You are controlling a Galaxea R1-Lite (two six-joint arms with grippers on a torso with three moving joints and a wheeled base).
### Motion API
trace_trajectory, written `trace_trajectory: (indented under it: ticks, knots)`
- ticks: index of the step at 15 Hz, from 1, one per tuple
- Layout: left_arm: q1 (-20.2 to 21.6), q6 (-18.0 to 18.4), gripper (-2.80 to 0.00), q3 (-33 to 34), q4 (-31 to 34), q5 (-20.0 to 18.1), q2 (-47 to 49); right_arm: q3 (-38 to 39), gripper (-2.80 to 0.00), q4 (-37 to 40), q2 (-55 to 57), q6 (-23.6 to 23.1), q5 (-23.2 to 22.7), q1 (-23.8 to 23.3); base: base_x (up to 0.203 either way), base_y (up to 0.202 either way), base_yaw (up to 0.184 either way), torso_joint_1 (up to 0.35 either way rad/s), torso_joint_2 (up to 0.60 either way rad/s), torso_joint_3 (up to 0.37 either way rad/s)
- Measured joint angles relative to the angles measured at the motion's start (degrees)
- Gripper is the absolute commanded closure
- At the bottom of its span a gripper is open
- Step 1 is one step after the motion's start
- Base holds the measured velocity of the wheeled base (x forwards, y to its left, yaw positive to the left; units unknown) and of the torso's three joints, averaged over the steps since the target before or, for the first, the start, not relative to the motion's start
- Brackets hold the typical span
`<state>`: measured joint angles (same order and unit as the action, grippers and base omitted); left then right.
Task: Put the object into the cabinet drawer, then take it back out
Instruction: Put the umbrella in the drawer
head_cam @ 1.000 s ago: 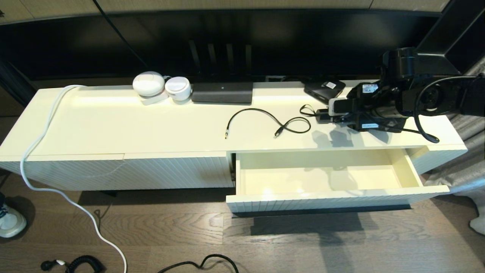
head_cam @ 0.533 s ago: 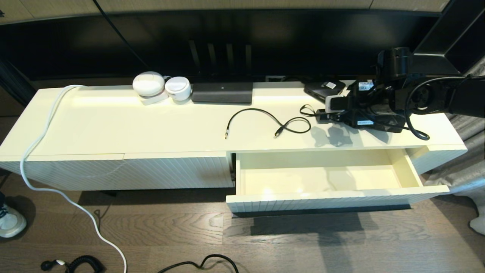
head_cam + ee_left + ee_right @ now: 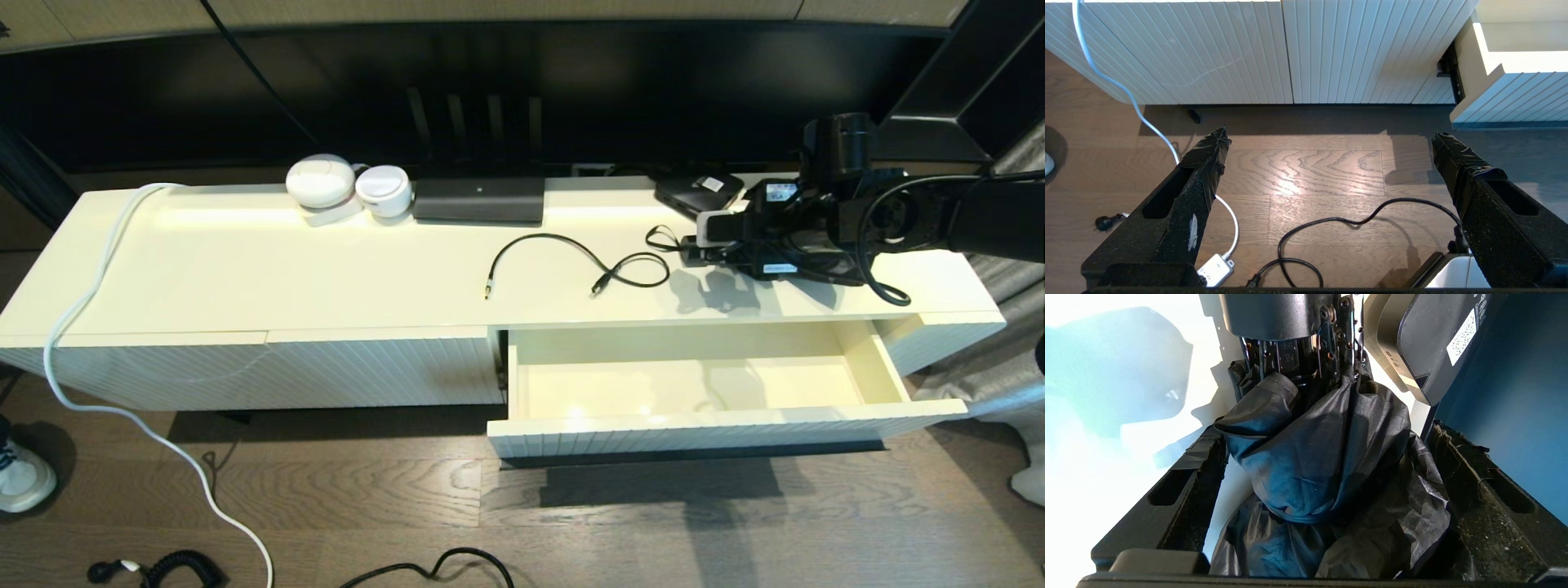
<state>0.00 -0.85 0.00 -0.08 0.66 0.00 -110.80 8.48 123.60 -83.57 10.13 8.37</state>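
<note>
The right gripper (image 3: 1327,473) sits on the cabinet top with its fingers spread either side of a folded black umbrella (image 3: 1327,486), not yet squeezing it. In front, the cabinet drawer (image 3: 694,388) is pulled out and holds nothing, so both putting in and taking out remain. Over the last second the arm has dropped lower and moved left. The left gripper (image 3: 1331,163) hangs spread above the floor.

Cabinet drawer (image 3: 702,384) pulled out below cabinet top (image 3: 326,269); cable (image 3: 571,261) on top, router (image 3: 478,198) behind.
</note>
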Motion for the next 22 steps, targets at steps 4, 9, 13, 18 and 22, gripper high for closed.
trace_trajectory:
  ticks: [4,9,13,18,22]
  knots:
    - [0.0,0.0,-2.8,0.0,0.0,0.0,0.0,-0.5,-2.8,-0.3,0.0,0.0,0.0,-0.1,0.0,0.0,0.0,0.0,0.0,0.0]
    - [0.0,0.0,-2.8,0.0,0.0,0.0,0.0,-0.5,-2.8,0.0,-0.9,-0.4,0.0,0.1,0.0,0.0,0.0,0.0,0.0,0.0]
    - [0.0,0.0,-2.8,0.0,0.0,0.0,0.0,-0.5,-2.8,0.1,-1.1,-0.4,-0.1,0.2,0.0,0.0,0.0,0.0,0.0,0.0]
    - [0.0,0.0,-2.8,0.0,0.0,0.0,0.0,-0.4,-2.8,0.1,-0.6,-0.1,0.0,0.2,0.0,0.0,0.0,0.0,0.0,0.0]
    - [0.0,0.0,-2.8,0.0,0.0,0.0,0.0,-0.4,-2.8,0.1,0.0,0.0,0.1,0.3,0.0,0.0,0.0,0.0,0.0,0.0]
